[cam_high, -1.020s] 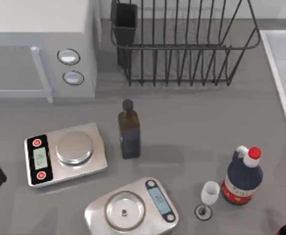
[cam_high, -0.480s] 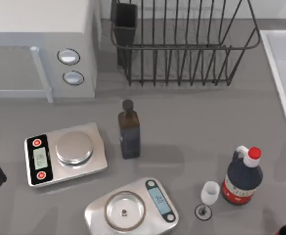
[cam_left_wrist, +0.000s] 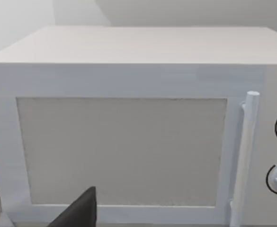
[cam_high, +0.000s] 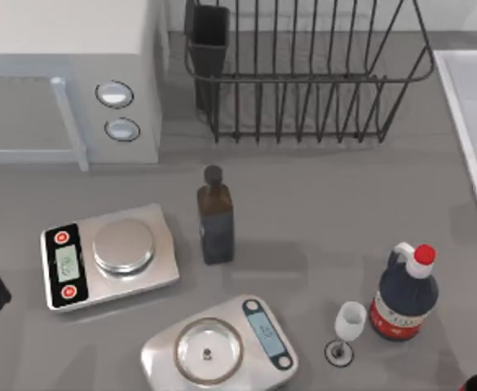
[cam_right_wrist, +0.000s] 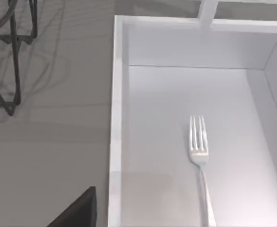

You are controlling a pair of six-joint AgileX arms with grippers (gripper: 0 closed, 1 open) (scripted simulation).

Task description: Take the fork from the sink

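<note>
Inside the sink point(cam_right_wrist: 117, 118), the fork point(cam_right_wrist: 199, 161) lies flat, well apart from the walls; whether either gripper is apart or together, I cannot tell.

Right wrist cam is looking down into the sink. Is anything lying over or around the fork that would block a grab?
Nothing visible does. In the right wrist view the fork lies alone on the bare floor of the sink, tines toward the far wall, away from the walls. The dish rack stands outside the basin, off to one side.
</note>
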